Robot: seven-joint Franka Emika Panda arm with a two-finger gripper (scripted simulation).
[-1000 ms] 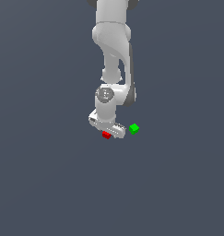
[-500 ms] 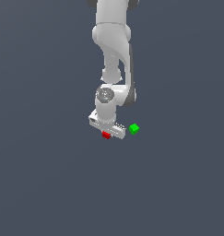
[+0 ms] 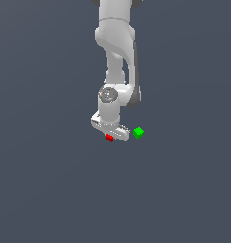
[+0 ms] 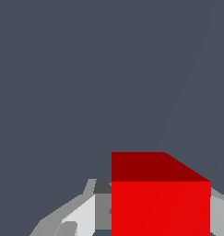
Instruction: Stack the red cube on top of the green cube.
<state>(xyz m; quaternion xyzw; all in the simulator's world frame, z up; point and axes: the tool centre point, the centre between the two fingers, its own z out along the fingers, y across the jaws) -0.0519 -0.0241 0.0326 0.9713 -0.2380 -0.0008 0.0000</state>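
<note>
The red cube (image 3: pixel 109 138) sits low under the white gripper (image 3: pixel 110 135), on or just above the grey floor. In the wrist view the red cube (image 4: pixel 160 207) fills the space between the fingers (image 4: pixel 88 212), which lie against both of its sides. The gripper is shut on the red cube. The green cube (image 3: pixel 138 132) stands alone on the floor a short way toward the exterior view's right of the gripper, apart from it. The green cube is out of the wrist view.
The white arm (image 3: pixel 116 52) comes down from the top of the exterior view, above the gripper. The plain grey floor (image 3: pixel 50 180) lies all around.
</note>
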